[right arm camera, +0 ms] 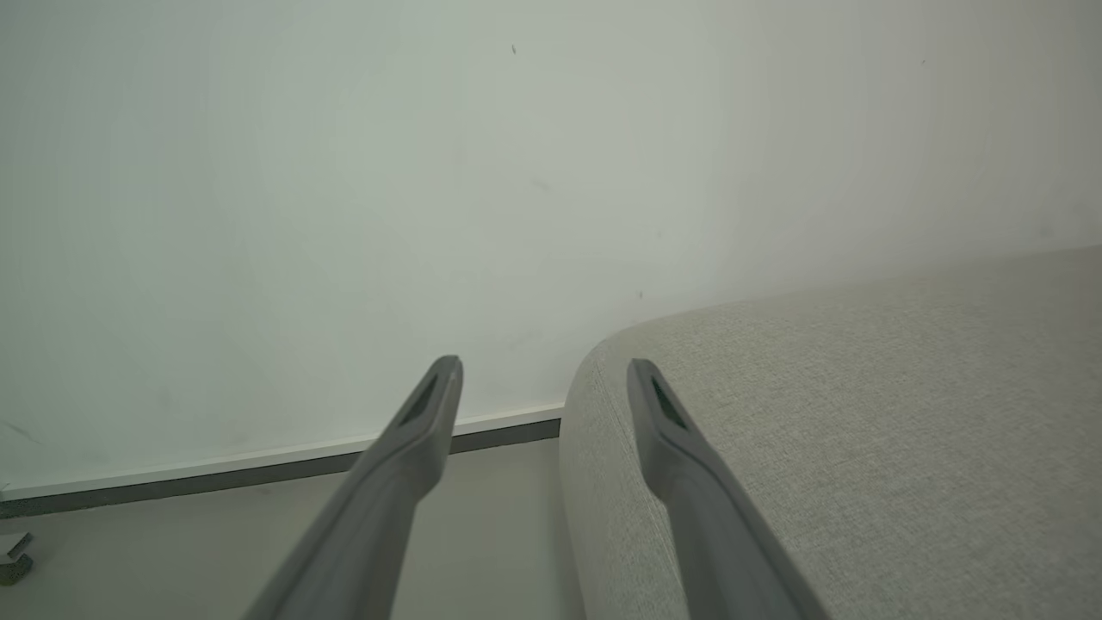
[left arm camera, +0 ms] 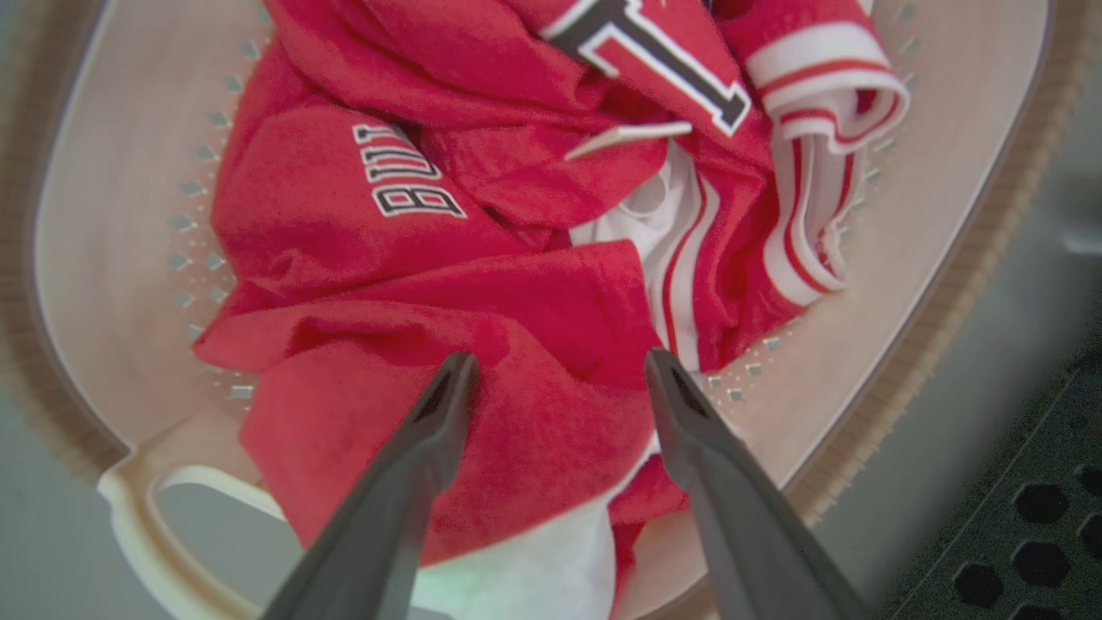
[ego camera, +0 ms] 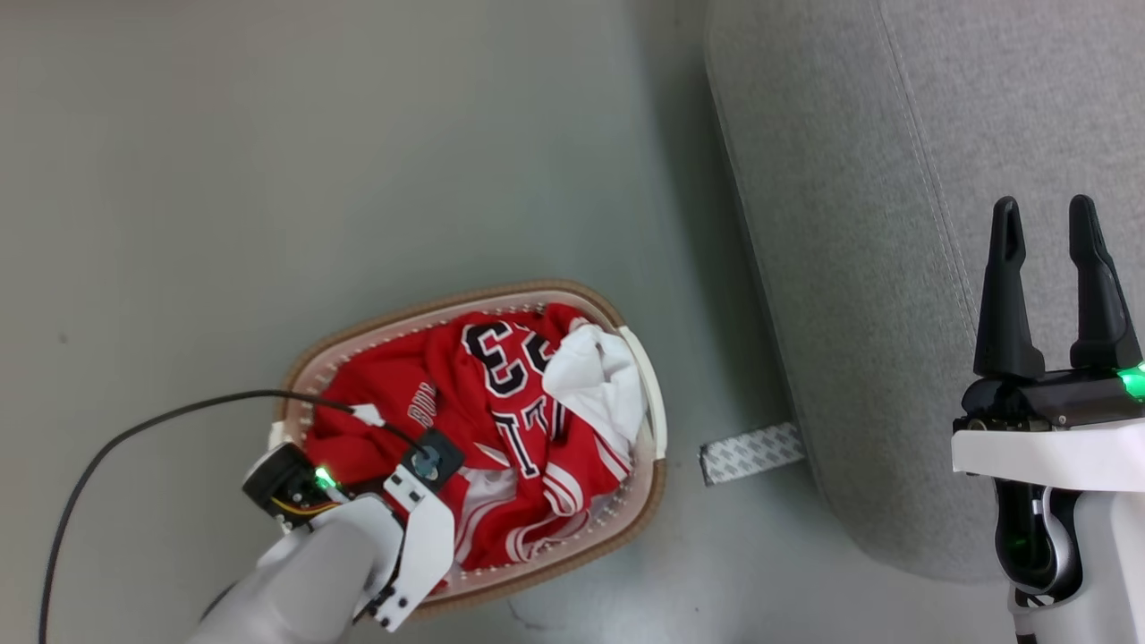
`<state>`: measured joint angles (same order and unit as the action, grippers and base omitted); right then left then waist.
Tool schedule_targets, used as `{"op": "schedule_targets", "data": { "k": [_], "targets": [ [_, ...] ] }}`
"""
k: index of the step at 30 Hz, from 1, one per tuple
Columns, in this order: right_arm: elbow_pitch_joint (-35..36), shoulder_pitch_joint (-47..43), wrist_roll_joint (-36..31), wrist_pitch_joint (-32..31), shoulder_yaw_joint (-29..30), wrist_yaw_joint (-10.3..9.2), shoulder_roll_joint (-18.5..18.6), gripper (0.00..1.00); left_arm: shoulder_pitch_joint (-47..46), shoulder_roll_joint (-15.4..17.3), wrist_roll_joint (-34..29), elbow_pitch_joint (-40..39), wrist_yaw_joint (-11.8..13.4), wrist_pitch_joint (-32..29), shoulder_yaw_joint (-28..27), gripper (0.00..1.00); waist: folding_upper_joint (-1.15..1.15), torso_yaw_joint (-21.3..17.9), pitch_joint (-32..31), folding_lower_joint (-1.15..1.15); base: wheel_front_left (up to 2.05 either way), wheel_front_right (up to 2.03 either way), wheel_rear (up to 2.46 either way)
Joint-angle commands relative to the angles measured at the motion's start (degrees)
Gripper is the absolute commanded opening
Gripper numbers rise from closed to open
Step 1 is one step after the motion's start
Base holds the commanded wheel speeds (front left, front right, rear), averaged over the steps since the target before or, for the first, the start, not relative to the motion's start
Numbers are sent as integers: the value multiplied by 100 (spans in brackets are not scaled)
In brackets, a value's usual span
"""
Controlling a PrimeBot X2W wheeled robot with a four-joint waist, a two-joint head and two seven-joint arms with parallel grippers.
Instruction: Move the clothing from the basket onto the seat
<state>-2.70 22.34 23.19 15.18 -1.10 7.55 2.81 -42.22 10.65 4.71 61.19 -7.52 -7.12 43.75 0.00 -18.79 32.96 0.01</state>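
Note:
The basket [ego camera: 501,291] stands on the floor left of the grey sofa [ego camera: 850,268]. Inside it lies the clothing: crumpled red jerseys [ego camera: 402,394] with black numerals, plus a small white garment [ego camera: 599,376] at its right end. My left forearm [ego camera: 358,537] reaches down into the basket's near end. In the left wrist view my left gripper [left arm camera: 558,362] is open, its tips just over a red jersey fold [left arm camera: 516,413]; I cannot tell whether they touch it. Held above the sofa, my right gripper [ego camera: 1047,233] is open and empty, and its wrist view shows the gripper [right arm camera: 544,368] beside the rounded sofa arm [right arm camera: 861,430].
A black cable [ego camera: 134,429] curves over the grey floor [ego camera: 268,134] to my left wrist. A patterned strip [ego camera: 751,452] lies at the sofa's base. The basket's handle [left arm camera: 146,508] is near my left fingers. A pale wall [right arm camera: 344,172] with a baseboard [right arm camera: 258,461] stands beyond the sofa arm.

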Motion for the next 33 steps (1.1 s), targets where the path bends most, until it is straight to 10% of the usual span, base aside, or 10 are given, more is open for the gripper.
{"op": "schedule_targets", "data": {
  "k": [1,17,18,19,21,33],
  "targets": [
    [9,108,68,-4,-10,-12,15,100,-125,76,-4,107,13,-91,190,100,0,-208,249,-1,0,0,0],
    [111,287,616,-4,-274,-12,12,100,-1055,726,556,948,12,-710,2282,100,0,-861,1299,-1,0,0,0],
    [112,298,635,-4,-276,-12,13,100,-1082,769,627,953,12,-716,2346,92,0,-873,1331,-1,0,0,0],
    [113,309,643,-4,-279,-12,13,100,-1109,805,687,946,12,-709,2423,50,0,-880,1352,-1,0,0,0],
    [99,329,638,-4,-273,-12,13,100,-1134,841,901,871,12,-625,2526,0,0,-879,1371,-1,0,0,0],
    [-51,179,91,-4,-116,-12,17,100,-746,314,1914,729,11,66,2778,0,0,-425,254,-1,0,0,0]
  ]
}}
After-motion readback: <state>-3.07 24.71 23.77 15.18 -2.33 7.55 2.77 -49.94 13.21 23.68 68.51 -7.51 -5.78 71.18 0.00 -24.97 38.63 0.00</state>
